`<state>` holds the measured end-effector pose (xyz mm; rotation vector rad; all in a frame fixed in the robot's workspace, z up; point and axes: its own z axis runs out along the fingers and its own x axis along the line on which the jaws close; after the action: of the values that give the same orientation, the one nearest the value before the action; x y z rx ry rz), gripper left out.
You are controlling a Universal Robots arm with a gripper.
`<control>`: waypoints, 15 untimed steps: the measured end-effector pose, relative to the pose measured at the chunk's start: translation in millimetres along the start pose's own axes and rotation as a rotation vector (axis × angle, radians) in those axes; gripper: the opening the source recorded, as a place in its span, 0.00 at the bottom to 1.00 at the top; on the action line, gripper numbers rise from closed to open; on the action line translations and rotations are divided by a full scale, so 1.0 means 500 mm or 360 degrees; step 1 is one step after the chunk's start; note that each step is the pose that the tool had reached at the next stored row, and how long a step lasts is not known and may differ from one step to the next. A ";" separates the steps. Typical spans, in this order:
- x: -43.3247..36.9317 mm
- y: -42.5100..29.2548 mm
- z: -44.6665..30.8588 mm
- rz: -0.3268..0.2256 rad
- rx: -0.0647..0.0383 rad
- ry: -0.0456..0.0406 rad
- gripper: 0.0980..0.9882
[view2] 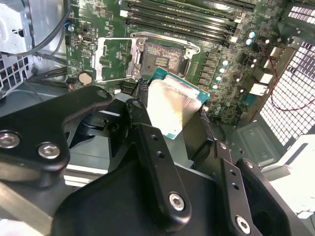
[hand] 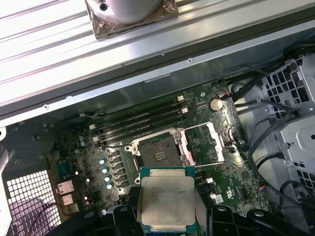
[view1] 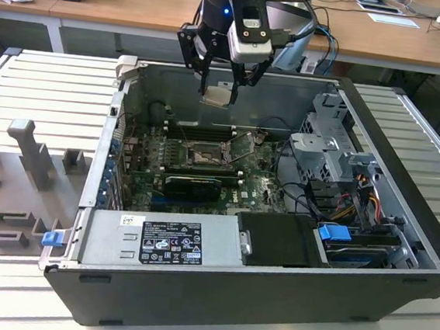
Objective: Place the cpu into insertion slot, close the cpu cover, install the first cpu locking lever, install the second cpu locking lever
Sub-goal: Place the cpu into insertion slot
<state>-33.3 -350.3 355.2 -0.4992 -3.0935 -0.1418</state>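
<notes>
My gripper (view1: 218, 87) hangs above the open computer case, shut on the cpu (view1: 216, 97), a small flat square chip with a pale silvery face. In both wrist views the cpu (hand: 166, 199) (view2: 174, 103) sits between the black fingers (view2: 147, 142), held by two opposite edges. The insertion slot (hand: 157, 150) (view2: 163, 56) (view1: 204, 154) lies open below on the green board, its dark centre bare. Beside it the cpu cover (hand: 207, 142) (view2: 113, 59) is swung open, a thin metal frame with a square cut-out.
Long black memory slots (hand: 142, 120) run beside the socket, and a black expansion card (view1: 191, 184) lies on its other side. A power supply (view1: 162, 241) fills the case's near side. A drive cage (view1: 331, 144) and cables (view1: 358, 190) stand on the exterior view's right.
</notes>
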 end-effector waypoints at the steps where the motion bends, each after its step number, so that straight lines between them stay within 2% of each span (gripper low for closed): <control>1: 0.000 0.000 0.000 0.0004 0.0000 0.0000 0.48; 15: 0.000 0.000 0.000 0.0062 -0.0001 -0.0005 0.48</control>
<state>-33.3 -350.3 355.0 -0.5603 -3.0848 -0.1421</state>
